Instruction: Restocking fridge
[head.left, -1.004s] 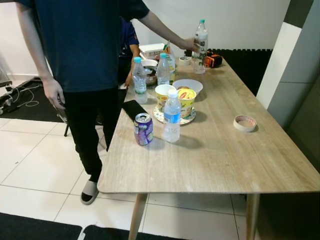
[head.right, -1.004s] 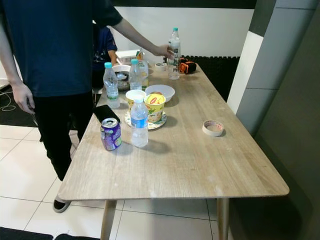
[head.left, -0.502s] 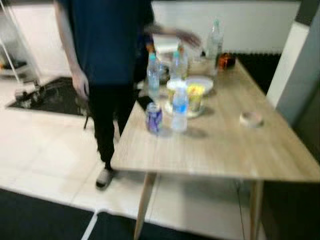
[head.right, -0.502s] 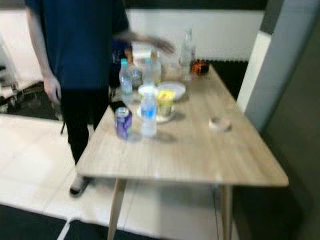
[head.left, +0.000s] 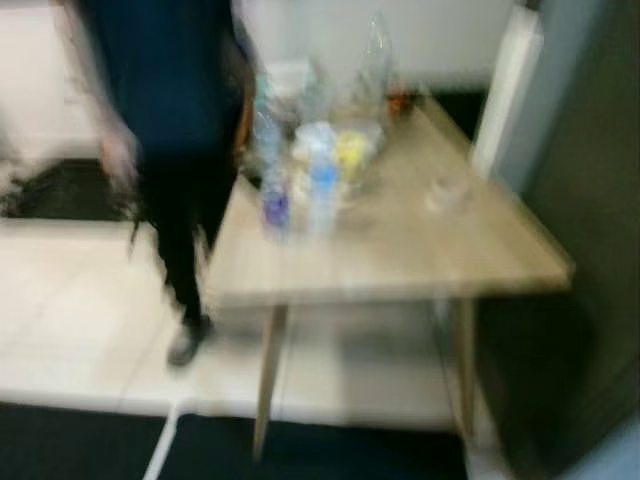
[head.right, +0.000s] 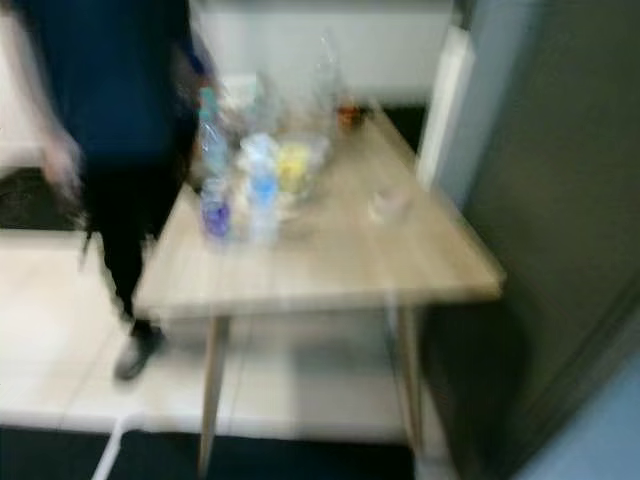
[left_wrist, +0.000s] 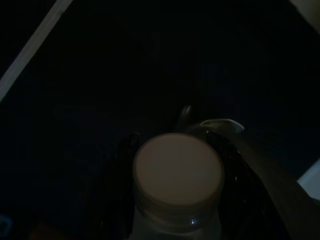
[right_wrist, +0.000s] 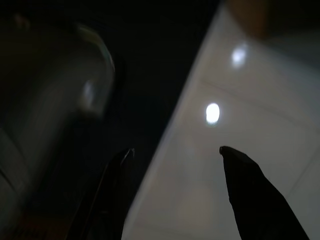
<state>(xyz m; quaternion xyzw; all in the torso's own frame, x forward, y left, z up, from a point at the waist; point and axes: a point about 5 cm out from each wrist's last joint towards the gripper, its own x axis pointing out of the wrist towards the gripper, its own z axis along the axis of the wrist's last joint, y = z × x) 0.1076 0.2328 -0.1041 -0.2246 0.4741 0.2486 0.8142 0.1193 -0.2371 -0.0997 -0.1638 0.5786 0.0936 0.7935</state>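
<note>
The eye views are blurred. A wooden table (head.left: 440, 250) carries a purple can (head.left: 275, 208), a blue-labelled water bottle (head.left: 322, 190), a yellow cup (head.left: 350, 152) and a tall bottle (head.left: 375, 50) at the far end. In the dark left wrist view my left gripper (left_wrist: 177, 132) is shut on a clear bottle with a pale cap (left_wrist: 177, 170), a black finger on each side of its neck. My right gripper (right_wrist: 176, 150) is open with nothing between its fingers, over pale floor tiles (right_wrist: 250, 100) beside a dark mat.
A person in a dark blue shirt (head.left: 170, 100) stands at the table's left side. A tape roll (head.left: 445, 195) lies near the table's right edge. A grey wall panel (head.left: 590, 200) rises close on the right. Dark floor mats (head.left: 80, 440) lie in front.
The camera has swung and the whole picture is now blurred, with the table farther off and shifted left. The person's arm has come back from the tall bottle.
</note>
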